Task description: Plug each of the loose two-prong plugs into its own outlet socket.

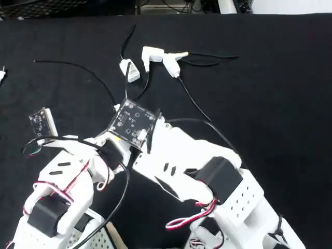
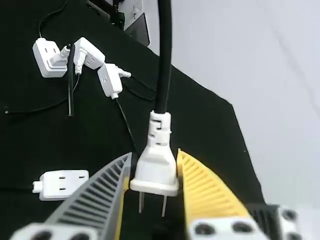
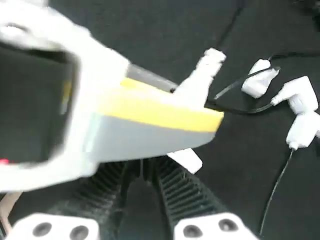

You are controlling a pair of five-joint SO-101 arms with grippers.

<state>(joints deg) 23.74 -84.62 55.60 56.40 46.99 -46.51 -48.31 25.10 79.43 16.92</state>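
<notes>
Black cloth (image 1: 270, 104) covers the whole table. Seen from above, two white arms come in, one from 7 o'clock (image 1: 57, 192) and one from 5 o'clock (image 1: 207, 176), and meet near the centre. Towards 12 o'clock lies a cluster of three white plug-and-socket pieces (image 1: 152, 53), close together, with thin black leads trailing off them.

The left gripper (image 2: 154, 159) pinches one white two-prong plug (image 2: 157, 145) by its flanks, a grey finger on one side and a yellow finger on the other. The plug's two prongs point back toward the wrist, and its thick black cord (image 2: 163, 60) runs straight away from them. One flat outlet socket (image 2: 60, 184), showing two pairs of slots, lies on the cloth well apart from the cluster of three.

The right gripper (image 3: 143, 172) sits just behind the left one. It is closed.
</notes>
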